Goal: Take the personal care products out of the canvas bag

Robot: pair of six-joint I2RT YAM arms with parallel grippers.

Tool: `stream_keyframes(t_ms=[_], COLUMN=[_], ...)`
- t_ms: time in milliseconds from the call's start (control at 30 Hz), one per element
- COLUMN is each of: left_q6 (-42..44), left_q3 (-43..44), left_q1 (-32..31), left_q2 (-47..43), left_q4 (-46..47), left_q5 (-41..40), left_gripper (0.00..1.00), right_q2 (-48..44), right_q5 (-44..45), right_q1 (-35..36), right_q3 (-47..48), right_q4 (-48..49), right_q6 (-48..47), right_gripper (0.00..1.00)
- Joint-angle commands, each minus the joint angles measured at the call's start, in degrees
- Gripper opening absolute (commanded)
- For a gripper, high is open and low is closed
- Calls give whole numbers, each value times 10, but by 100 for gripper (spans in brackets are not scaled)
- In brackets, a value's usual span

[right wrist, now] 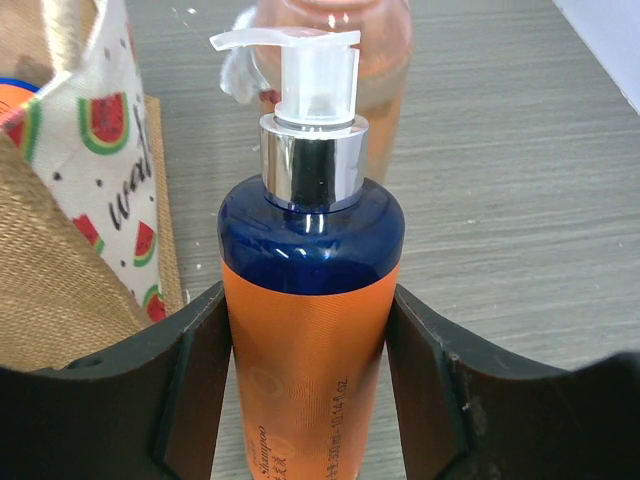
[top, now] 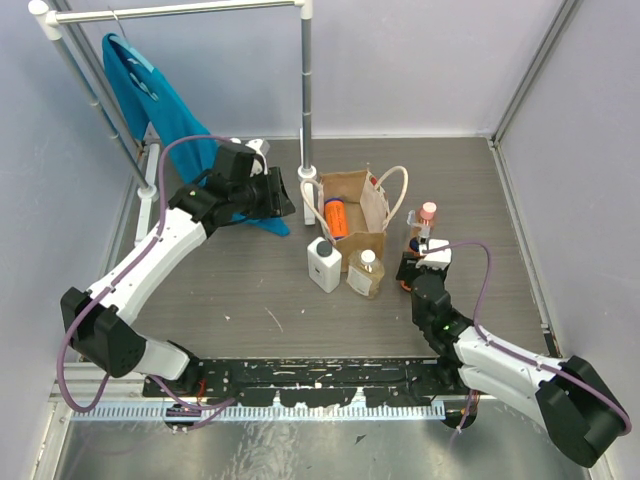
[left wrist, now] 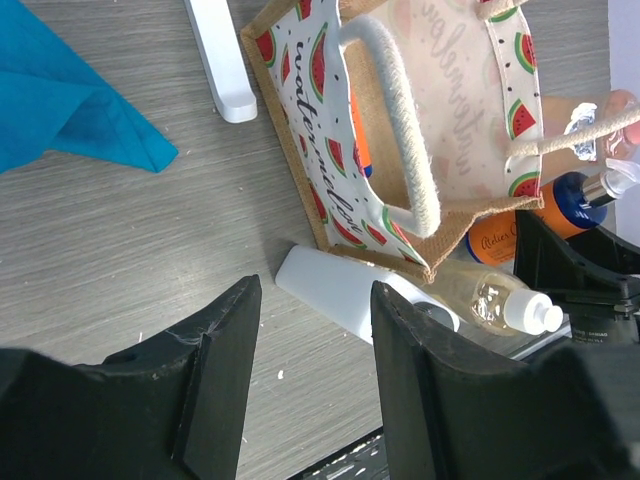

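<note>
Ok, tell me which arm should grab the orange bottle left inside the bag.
Left. The left gripper is open and empty beside the bag, where the orange bottle lies. The right gripper is closed around the pump bottle on the bag's other side.

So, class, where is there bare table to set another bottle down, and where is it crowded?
Bare table lies front-left, between the left arm and the white bottle, and along the right wall beyond the pinkish bottle. Crowded: before and right of the canvas bag, where the amber bottle and the pump bottle stand.
</note>
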Motion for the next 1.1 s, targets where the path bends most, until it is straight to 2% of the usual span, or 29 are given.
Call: stream_keyframes(t_ms=[0,233,467,600,700,767,800,833,933,967,1067], left_q6=[8,13,13,16,20,21,21,21,20,20,19], left_q3=[-7,4,4,-1,-4,-5,-5,-5,-7,-8,-11], left_q1=[2,2,2,2,2,2,2,3,2,2,2], left_q2=[-16,-20,-29,-39,-46,-47,-48,-47,-45,-44,-43], left_q4=[10,6,1,-2,-4,-3,-3,-2,0,1,2], left_q5=[-3,-5,-5,-12,-17,-18,-18,-18,-16,-15,-13], left_gripper=[55,54,54,54,54,55,55,55,55,55,54], right_q2=[-1,113,286,320,322,321,321,320,315,315,313], right_q5=[-23,-96,-136,-132,-136,-137,-137,-133,-125,-122,-117], right_q1=[4,3,3,3,3,3,3,3,3,3,2], right_q3=[10,-13,-34,-31,-36,-38,-39,-40,-46,-47,-54], right_q4=[177,420,668,674,674,674,674,674,674,674,674], right_q6=[-52,-161,-186,-164,-154,-158,-160,-160,-158,-161,-159], right_gripper=[1,1,1,2,11,24,41,63,97,100,100])
